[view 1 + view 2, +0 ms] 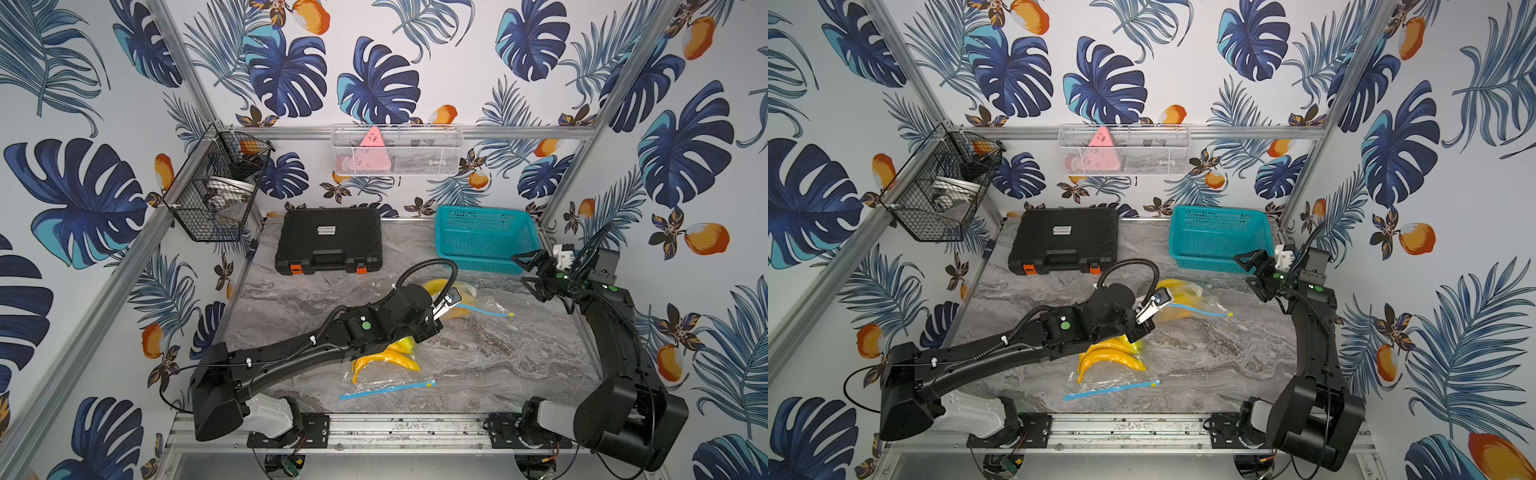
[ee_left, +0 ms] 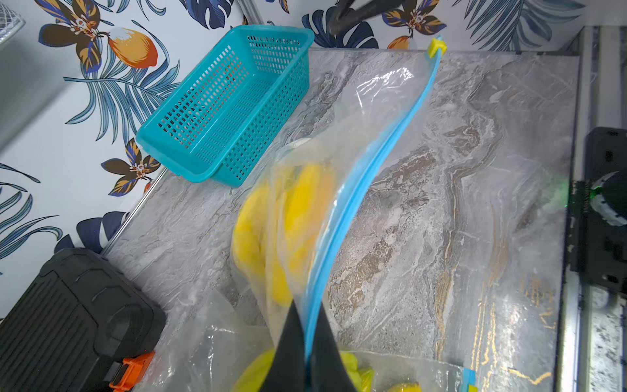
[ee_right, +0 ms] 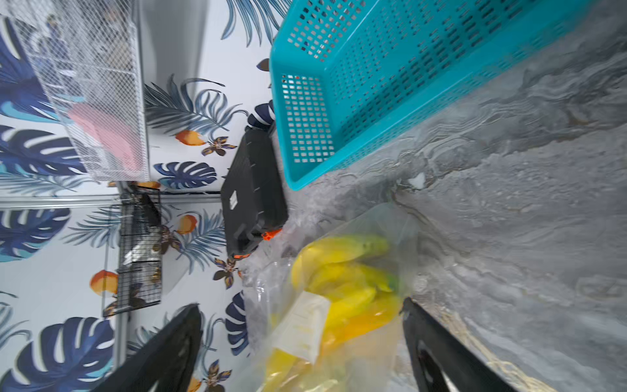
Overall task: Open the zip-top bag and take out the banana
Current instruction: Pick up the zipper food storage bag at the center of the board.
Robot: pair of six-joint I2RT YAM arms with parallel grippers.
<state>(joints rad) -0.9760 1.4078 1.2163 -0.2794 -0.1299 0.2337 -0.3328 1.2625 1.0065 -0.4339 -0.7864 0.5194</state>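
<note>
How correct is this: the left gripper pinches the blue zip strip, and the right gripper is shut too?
One point is wrong: the right gripper is open, as both top views show. The left gripper does pinch the blue zip strip.

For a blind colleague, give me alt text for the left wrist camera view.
The shut left end effector pinches the blue zip strip of a clear bag holding bananas, over a grey table; a teal basket sits beyond.

black case (image 1: 328, 241) | teal basket (image 1: 473, 257) beside it | mesh basket (image 1: 415, 160) on wall
</note>
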